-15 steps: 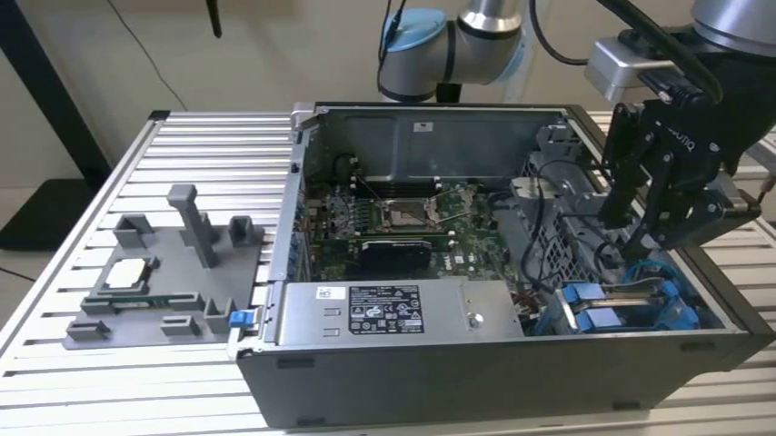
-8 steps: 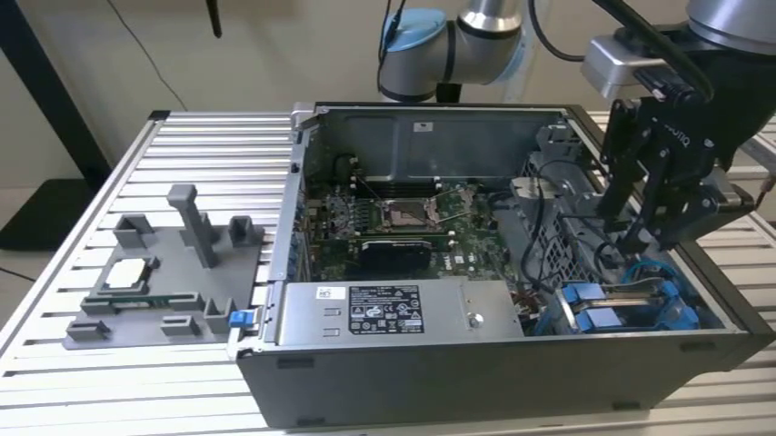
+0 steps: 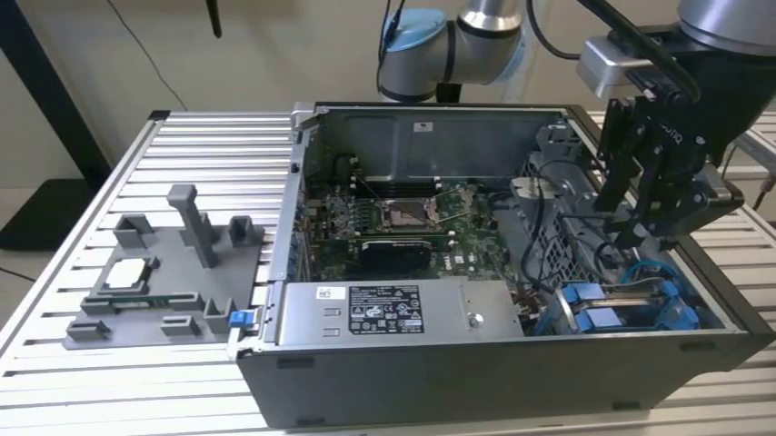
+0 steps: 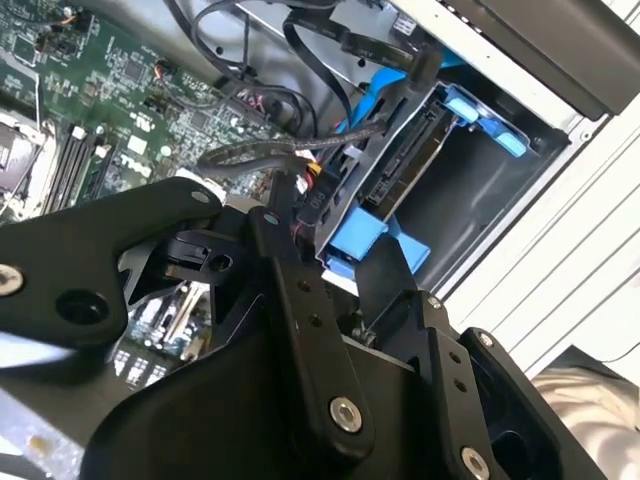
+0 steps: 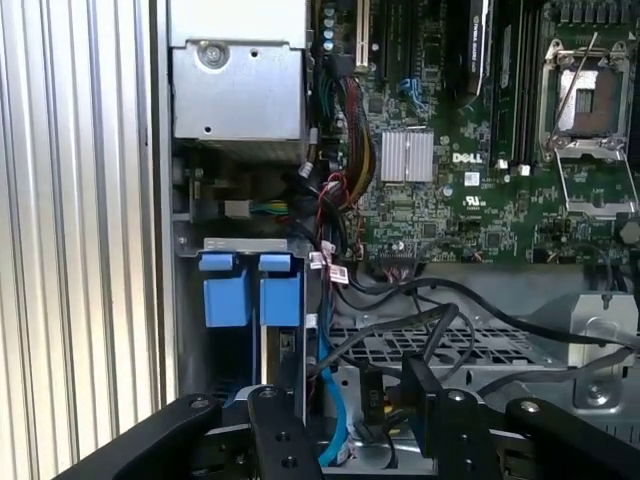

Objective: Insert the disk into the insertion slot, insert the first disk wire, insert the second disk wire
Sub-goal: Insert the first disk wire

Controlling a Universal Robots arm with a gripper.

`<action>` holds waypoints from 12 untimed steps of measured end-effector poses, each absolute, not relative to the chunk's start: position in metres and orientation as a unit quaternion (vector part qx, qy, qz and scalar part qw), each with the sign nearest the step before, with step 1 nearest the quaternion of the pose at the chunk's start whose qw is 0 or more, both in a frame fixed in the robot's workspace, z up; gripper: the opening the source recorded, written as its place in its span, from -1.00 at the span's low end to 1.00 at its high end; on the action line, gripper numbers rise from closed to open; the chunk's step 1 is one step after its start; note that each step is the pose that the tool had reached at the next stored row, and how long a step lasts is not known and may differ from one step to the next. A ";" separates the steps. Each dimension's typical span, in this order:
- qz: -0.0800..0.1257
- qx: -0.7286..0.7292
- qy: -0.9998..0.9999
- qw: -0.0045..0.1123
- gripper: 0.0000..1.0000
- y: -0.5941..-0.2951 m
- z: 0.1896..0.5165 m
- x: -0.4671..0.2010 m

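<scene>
In the exterior view, the gripper (image 3: pixel 641 234) hangs over the corner of the case (image 3: pixel 485 381) at the exterior view's right, just above the blue tabs (image 3: pixel 602 320). The second wrist view shows the disk (image 4: pixel 405 165) edge-on, sitting in the slot (image 4: pixel 475 185) in its blue carrier, with black wires (image 4: pixel 240 152) crowding beside it. In the first wrist view, the two fingers (image 5: pixel 275 430) are spread apart, with wires lying between them. The slot's metal wall runs close alongside.
</scene>
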State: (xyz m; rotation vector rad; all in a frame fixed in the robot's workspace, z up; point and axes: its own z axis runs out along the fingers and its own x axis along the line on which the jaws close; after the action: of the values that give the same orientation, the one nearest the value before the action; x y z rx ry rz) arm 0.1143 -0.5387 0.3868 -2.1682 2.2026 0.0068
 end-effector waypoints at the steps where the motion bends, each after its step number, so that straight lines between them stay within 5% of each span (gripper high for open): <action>1: 0.002 -0.701 0.712 0.026 1.00 -0.538 0.387 0.115; 12: 0.001 -0.721 0.693 0.030 1.00 -0.537 0.383 0.118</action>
State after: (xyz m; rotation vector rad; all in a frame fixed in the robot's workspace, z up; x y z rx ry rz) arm 0.1184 -0.5367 0.3825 -2.2209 2.1355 0.0036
